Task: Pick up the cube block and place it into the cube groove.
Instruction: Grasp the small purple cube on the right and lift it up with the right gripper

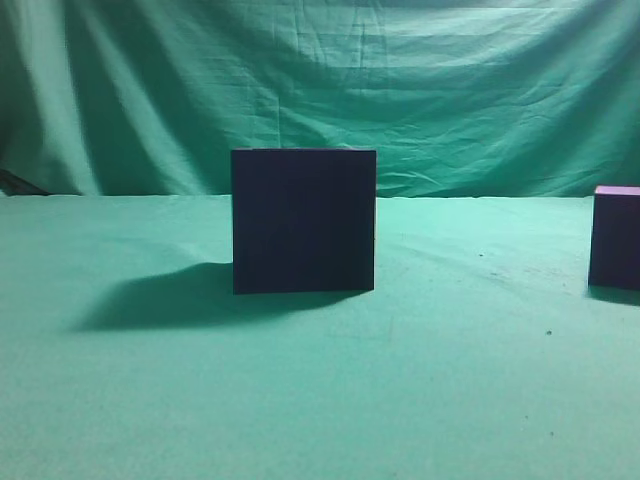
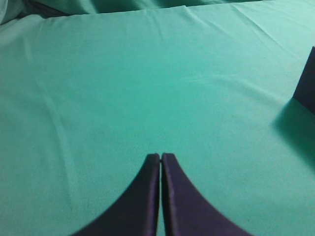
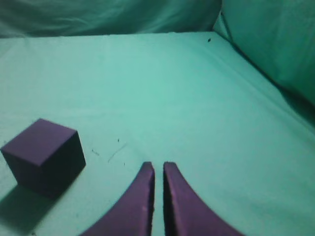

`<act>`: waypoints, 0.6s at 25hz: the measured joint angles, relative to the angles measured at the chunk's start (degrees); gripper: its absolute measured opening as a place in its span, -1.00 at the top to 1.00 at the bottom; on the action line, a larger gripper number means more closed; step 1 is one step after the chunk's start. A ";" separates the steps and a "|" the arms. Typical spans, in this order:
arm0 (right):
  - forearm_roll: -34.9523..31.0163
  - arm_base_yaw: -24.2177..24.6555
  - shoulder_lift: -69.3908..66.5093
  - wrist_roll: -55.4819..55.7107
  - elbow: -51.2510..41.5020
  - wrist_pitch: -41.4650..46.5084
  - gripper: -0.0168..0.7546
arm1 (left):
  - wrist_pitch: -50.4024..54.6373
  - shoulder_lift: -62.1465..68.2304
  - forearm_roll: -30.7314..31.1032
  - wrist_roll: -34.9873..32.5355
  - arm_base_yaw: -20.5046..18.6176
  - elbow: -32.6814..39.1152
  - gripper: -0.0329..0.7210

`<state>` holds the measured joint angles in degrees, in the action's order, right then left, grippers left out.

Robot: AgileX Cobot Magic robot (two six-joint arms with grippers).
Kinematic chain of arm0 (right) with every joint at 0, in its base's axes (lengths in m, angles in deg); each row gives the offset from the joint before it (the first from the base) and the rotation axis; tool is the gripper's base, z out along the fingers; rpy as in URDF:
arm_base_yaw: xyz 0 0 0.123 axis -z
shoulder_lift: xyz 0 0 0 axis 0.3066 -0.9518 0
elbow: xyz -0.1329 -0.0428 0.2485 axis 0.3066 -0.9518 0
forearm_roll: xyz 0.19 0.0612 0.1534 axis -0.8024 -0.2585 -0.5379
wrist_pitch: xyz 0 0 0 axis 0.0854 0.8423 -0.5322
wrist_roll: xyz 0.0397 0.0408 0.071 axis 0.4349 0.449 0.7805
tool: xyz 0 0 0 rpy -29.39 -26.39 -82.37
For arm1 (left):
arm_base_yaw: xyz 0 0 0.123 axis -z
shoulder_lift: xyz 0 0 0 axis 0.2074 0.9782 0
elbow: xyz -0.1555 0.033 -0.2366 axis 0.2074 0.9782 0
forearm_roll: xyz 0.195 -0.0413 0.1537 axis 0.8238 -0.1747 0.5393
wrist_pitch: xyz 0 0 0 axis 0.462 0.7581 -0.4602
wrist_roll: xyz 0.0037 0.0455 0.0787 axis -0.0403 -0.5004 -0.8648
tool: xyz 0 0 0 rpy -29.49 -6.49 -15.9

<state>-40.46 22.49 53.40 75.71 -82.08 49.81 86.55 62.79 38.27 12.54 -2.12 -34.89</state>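
Note:
The cube groove [image 1: 303, 220], a large near-black box, stands upright in the middle of the green table; its corner shows at the right edge of the left wrist view [image 2: 307, 81]. The cube block [image 1: 616, 238], a smaller purple cube with a pinkish top, sits at the right edge, cut off by the frame. In the right wrist view the cube block [image 3: 44, 156] lies left of and slightly ahead of my right gripper [image 3: 158, 165], apart from it. The right gripper is shut and empty. My left gripper [image 2: 160, 156] is shut and empty over bare cloth. Neither gripper shows in the exterior view.
A green cloth covers the table [image 1: 320, 400] and hangs as a backdrop [image 1: 320, 90] behind it. The groove casts a shadow [image 1: 160, 298] to its left. The cloth rises in a fold at the right of the right wrist view [image 3: 275, 54].

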 joint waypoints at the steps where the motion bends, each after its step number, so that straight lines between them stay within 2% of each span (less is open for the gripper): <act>1: 0.24 0.00 0.00 0.00 0.00 -0.39 0.96 | 0.00 0.00 0.00 0.00 0.00 0.00 0.91; 3: 0.61 0.00 0.00 0.11 0.00 -3.93 0.96 | 0.00 0.00 0.00 0.00 0.00 0.00 0.91; 9: -2.37 0.00 0.00 3.24 -0.04 -29.49 0.96 | 0.00 0.00 0.00 0.00 0.00 0.00 0.91; 11: -2.62 0.00 0.00 4.83 0.54 -28.57 0.96 | 0.00 0.00 0.00 0.00 0.00 0.00 0.91; 15: -2.66 0.00 -5.26 5.01 8.44 -14.27 0.96 | 0.00 0.00 0.00 0.00 0.00 0.00 0.91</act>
<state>-43.12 22.49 48.15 80.72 -73.65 35.53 86.55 62.79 38.27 12.54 -2.12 -34.89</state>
